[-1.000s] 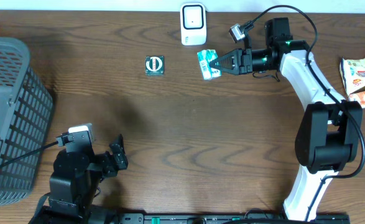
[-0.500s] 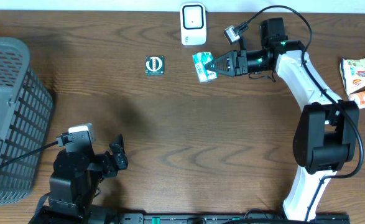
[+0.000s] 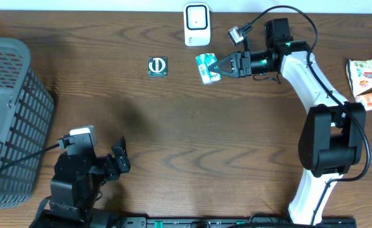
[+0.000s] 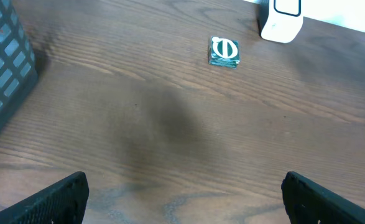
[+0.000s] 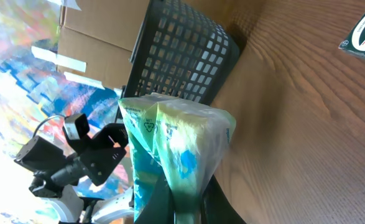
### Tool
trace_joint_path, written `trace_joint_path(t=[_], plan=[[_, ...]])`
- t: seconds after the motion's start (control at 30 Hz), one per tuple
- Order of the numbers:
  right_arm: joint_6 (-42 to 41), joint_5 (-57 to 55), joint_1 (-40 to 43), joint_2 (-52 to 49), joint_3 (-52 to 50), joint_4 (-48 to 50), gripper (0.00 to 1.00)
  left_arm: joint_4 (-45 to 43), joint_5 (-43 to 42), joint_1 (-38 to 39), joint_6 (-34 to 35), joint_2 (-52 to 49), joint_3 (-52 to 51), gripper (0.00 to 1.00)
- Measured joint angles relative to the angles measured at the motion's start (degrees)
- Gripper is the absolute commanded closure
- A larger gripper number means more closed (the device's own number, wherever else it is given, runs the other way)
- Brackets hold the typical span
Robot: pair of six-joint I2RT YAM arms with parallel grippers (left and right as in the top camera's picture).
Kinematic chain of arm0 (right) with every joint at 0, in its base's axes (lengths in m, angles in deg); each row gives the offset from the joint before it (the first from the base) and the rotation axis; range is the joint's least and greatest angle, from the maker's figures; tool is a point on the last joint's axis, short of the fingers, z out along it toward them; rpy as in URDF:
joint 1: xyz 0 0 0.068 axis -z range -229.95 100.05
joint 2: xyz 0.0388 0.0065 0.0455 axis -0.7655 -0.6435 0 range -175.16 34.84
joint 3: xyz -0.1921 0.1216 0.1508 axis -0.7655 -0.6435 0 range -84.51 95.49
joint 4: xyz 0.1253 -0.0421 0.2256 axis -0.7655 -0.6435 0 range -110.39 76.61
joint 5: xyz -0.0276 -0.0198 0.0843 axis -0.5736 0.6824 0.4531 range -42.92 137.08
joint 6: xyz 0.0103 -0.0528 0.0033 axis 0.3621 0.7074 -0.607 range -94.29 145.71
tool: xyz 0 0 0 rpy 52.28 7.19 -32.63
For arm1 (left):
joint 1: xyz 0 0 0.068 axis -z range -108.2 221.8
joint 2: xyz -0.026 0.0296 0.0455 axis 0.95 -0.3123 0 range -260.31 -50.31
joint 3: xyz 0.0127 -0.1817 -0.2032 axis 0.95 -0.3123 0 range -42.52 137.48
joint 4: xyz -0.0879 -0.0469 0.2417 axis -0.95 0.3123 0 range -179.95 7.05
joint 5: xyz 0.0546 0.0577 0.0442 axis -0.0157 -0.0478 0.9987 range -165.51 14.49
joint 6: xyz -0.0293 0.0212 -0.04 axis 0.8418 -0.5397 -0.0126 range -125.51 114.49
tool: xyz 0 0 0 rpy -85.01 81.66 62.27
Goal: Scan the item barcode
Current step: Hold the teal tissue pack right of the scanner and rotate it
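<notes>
My right gripper (image 3: 217,66) is shut on a teal and white packet (image 3: 205,67), held well above the table, in front of and slightly right of the white scanner (image 3: 197,24) at the far edge. In the right wrist view the packet (image 5: 176,137) is pinched at its lower end between the black fingers (image 5: 216,199), and no barcode shows on it. Near the front left, my left gripper (image 3: 119,158) stands open with nothing in it; in its own view its fingertips (image 4: 55,200) are spread wide over bare wood.
A small dark green square packet (image 3: 158,66) lies left of the scanner and shows in the left wrist view (image 4: 224,51). A grey mesh basket (image 3: 8,120) stands at the left edge. Several snack packets (image 3: 369,76) lie at the right edge.
My right gripper has carried the packet a little left and towards the front, then held still. The left arm has not moved.
</notes>
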Motion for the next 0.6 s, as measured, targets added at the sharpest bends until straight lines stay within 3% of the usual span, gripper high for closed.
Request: trace_joint_path(t=[0.6], plan=[[-1.05,-9.35,-0.2,0.0,0.0,-2.32,0.99,0.0,0.0,0.0,0.0,0.0,0.0,0.02]])
